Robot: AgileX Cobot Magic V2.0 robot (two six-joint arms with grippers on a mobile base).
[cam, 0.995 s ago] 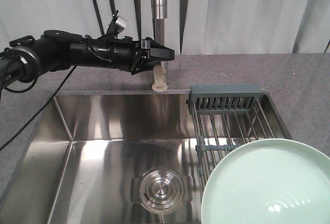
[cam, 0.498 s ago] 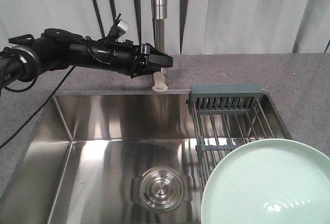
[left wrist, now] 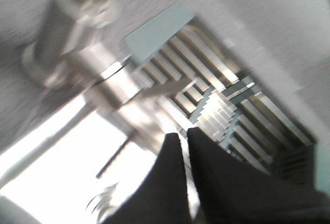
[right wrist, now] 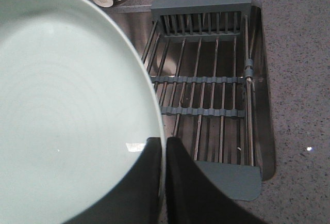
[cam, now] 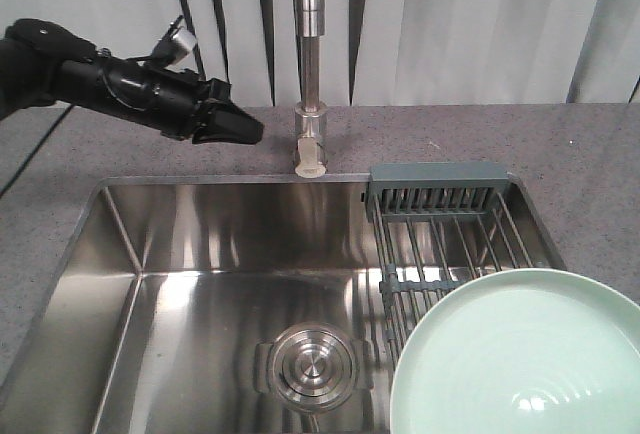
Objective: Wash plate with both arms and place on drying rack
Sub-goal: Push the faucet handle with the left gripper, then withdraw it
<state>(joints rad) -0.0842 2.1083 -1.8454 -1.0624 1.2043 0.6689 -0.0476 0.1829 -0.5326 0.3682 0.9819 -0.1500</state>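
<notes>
The pale mint-green plate (cam: 520,359) hangs at the front right, over the near part of the drying rack (cam: 445,216) and the sink's right side. In the right wrist view my right gripper (right wrist: 164,142) is shut on the rim of the plate (right wrist: 67,100), one finger on each face, with the drying rack (right wrist: 206,87) below. My left gripper (cam: 245,132) is shut and empty above the counter, left of the faucet (cam: 310,104). The left wrist view is blurred: the left gripper (left wrist: 182,133) shows its tips close together, with the faucet base (left wrist: 77,53) and rack (left wrist: 216,95) beyond.
The steel sink basin (cam: 200,284) has a round drain cover (cam: 310,364) at its bottom. The faucet column rises behind the sink's back edge. Grey speckled counter (cam: 580,154) surrounds the sink, and white curtains with dark gaps between their folds hang behind.
My left arm has drawn back to the left, away from the faucet where its gripper was. The plate and the right gripper have stayed put.
</notes>
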